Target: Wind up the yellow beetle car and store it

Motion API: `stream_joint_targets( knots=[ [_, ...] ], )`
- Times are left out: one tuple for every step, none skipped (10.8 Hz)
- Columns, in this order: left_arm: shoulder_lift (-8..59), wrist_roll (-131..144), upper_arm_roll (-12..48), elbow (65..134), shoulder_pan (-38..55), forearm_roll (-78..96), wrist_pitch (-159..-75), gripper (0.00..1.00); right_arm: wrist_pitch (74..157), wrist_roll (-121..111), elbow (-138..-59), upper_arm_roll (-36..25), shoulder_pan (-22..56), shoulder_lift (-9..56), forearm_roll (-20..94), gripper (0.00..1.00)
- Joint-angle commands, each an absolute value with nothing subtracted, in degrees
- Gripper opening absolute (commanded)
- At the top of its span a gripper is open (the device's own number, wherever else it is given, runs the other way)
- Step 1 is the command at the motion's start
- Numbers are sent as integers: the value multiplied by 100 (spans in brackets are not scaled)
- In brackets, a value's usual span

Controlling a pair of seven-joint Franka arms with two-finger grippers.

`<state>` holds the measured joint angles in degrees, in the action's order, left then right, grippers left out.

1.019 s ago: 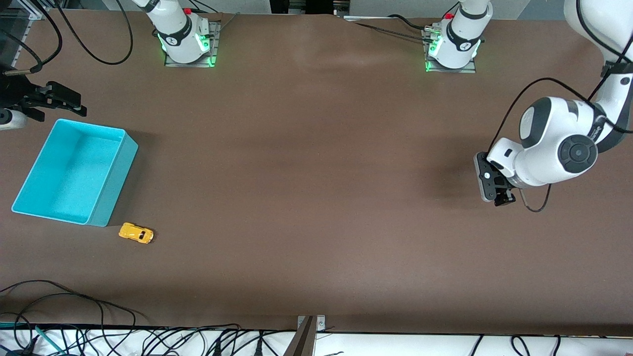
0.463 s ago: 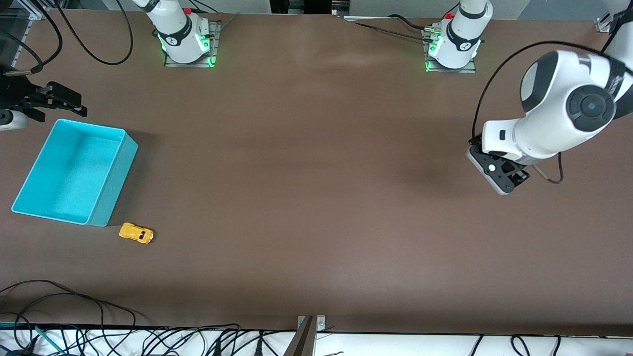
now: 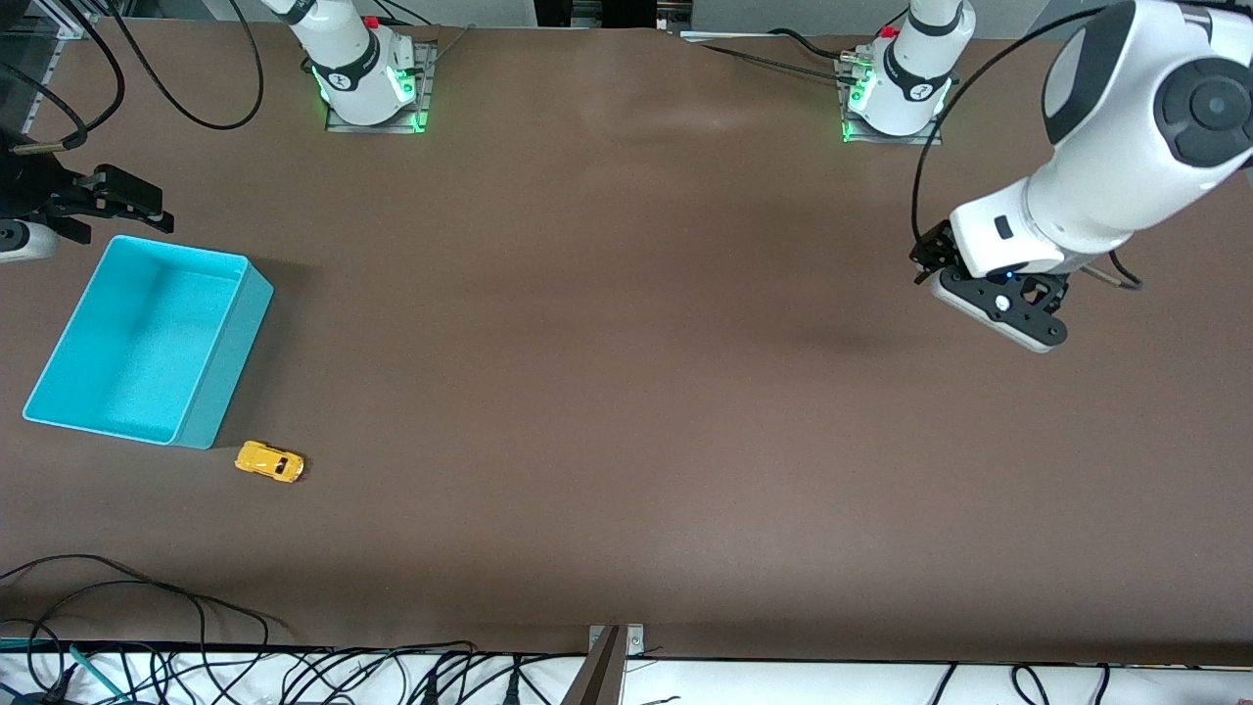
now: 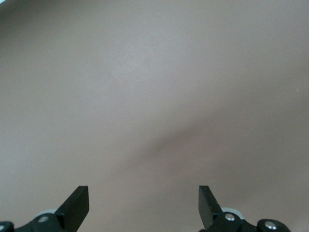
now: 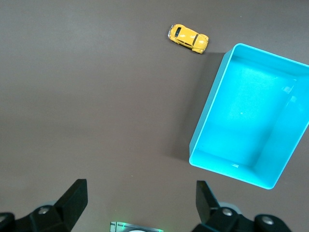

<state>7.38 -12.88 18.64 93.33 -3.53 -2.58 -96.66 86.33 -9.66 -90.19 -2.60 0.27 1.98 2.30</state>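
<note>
Front view, near to far: yellow beetle car [image 3: 269, 461] sits on the brown counter [image 3: 607, 392] toward the right arm's end, on its wheels, nothing touching it. It's just off the near corner of the cyan bin [image 3: 210, 392], close but apart, and nearer the front camera than the bin.

Cyan bin is rectangular, open-topped, upright, also at the right arm's end. Inside is bare, only the cyan floor and walls showing. Right wrist view confirms: bin [image 5: 207, 121] has nothing in it, car [image 5: 188, 38] on the counter outside one long side, by the corner.

Left claw [image 3: 998, 305] is up in the air over bare counter at the left arm's end, well apart from car and bin. Left wrist view shows both fingers [image 4: 77, 203] spread wide with only brown counter between them, so open and holding nothing.

Right claw [image 3: 122, 201] is at the counter's edge on the right arm's end, just past the bin's farther short wall, up high. Right wrist view shows its fingers [image 5: 75, 195] spread wide too, gripping nothing, looking down on bin and car.

Farthest: both arm bases along the counter's top edge.
</note>
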Motion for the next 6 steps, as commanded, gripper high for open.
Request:
stream_joint_targets(
  knots=[
    [598, -644, 1670, 9264, -132, -149, -9492, 100, 8578, -1099, -8947, -290, -9, 220, 334, 100],
    [598, -555, 1670, 9272, -123, -158, -9440, 100, 8587, -1099, -8947, -290, -9, 220, 334, 100],
    [598, -510, 1670, 9264, -132, -167, -9405, 100, 8587, -1099, -8947, -290, -9, 220, 343, 100],
    [598, -344, 1679, 9255, -114, -167, -9396, 100, 8587, -1099, -8947, -299, -9, 220, 343, 100],
    [598, -82, 1696, 9133, -106, -184, -9396, 100, 8587, -1099, -8947, -299, -9, 220, 343, 100],
    [606, 77, 1714, 9062, -88, -202, -9396, 100, 8587, -1107, -8947, -299, -9, 220, 343, 100]
  ],
)
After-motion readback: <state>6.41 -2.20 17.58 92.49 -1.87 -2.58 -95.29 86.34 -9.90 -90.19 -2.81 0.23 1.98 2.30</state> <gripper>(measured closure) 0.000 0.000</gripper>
